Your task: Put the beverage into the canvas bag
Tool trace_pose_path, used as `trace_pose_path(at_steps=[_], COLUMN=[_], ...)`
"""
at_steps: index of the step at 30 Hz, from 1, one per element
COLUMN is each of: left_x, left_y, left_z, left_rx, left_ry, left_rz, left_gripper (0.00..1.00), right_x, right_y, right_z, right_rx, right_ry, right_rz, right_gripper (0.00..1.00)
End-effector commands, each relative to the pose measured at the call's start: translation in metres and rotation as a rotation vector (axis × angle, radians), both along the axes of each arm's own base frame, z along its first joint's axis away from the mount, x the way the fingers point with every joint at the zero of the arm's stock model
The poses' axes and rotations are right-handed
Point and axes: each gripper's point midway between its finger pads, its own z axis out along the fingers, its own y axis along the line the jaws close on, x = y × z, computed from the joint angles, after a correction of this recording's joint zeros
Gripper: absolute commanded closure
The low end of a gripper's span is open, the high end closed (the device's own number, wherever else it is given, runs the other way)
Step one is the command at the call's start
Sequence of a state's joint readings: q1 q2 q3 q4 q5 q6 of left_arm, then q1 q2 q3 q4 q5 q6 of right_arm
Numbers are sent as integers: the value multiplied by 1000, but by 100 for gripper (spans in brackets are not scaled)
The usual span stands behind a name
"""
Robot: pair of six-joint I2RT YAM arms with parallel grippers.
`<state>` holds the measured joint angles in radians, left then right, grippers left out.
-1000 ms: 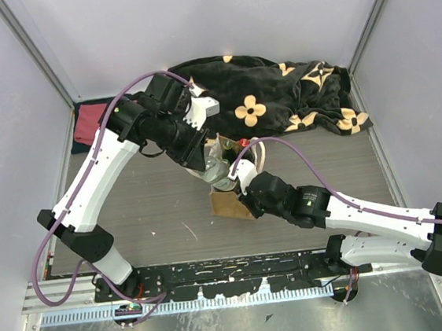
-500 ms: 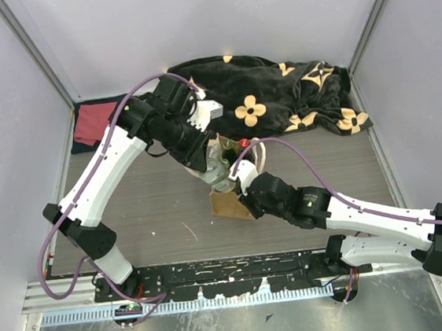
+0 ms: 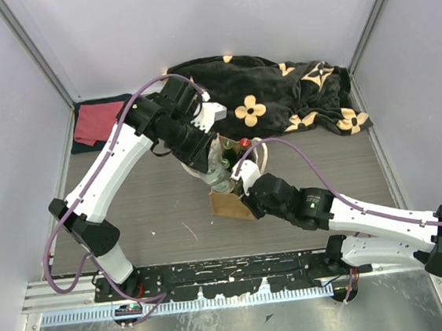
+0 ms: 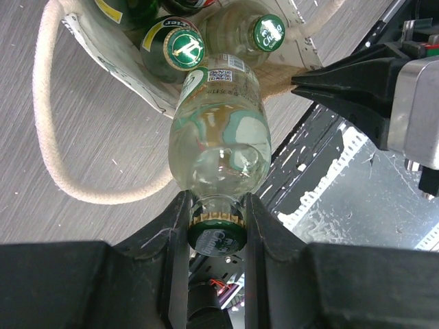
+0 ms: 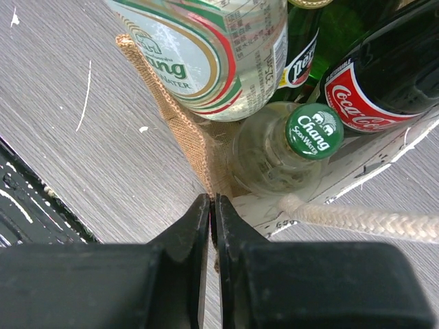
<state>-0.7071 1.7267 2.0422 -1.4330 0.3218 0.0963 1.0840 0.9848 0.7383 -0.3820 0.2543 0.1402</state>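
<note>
Left wrist: left pincer (image 4: 217, 214) clamped on the bottle (image 4: 219, 130) neck, under its cap.
Bottle: base ahead of the pincer, at the bag (image 4: 134, 72) mouth, over other bottles (image 4: 175, 48).
Right wrist: right pincer (image 5: 211, 205) pinched tight on the bag rim.
Bag: on the grey surface (image 4: 82, 137).

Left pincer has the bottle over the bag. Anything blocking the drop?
Partly: four bottles already crowd the mouth of the canvas bag, a clear green-capped one, two green ones and a Coca-Cola. The held bottle sits beside them at the rim that the right pincer pinches.
</note>
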Motion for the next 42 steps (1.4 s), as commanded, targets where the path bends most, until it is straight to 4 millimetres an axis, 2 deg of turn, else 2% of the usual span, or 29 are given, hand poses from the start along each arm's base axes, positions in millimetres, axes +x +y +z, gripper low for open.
trace_pose_path(at_steps=[1,3,6,11,18,22,26,30,42], left_x=[10,8,8,8,10,11,12,15,17], left_y=[-10,-12,-15,-17,-16,-15,-15,-16,-24], left_z=[14,12,8,3,-4,-4,-7,-11,-35], left_rx=[-55,-50,-40,-22,22,44,80,119,221], left_ry=[-82,-84,-84,-84,-84,-93,-96,-103,-101], left_rz=[-8,-17,-23,-31,-48,-54,-67,-79,-106], left_gripper=[100,100,100,100,100,100,100,100,100], right_x=[0,3,5,11,22,28,33,33,28], right_y=[3,4,4,-2,-36,-68,-92,-108,-127], right_z=[18,25,38,71,135,155,155,154,141], right_rx=[82,101,130,211,387,431,415,428,412], right_ry=[-22,-37,-60,-112,-243,-303,-321,-327,-315], right_rz=[-21,-30,-42,-88,-250,-382,-497,-570,-623], right_gripper=[81,69,46,26,18,16,15,15,14])
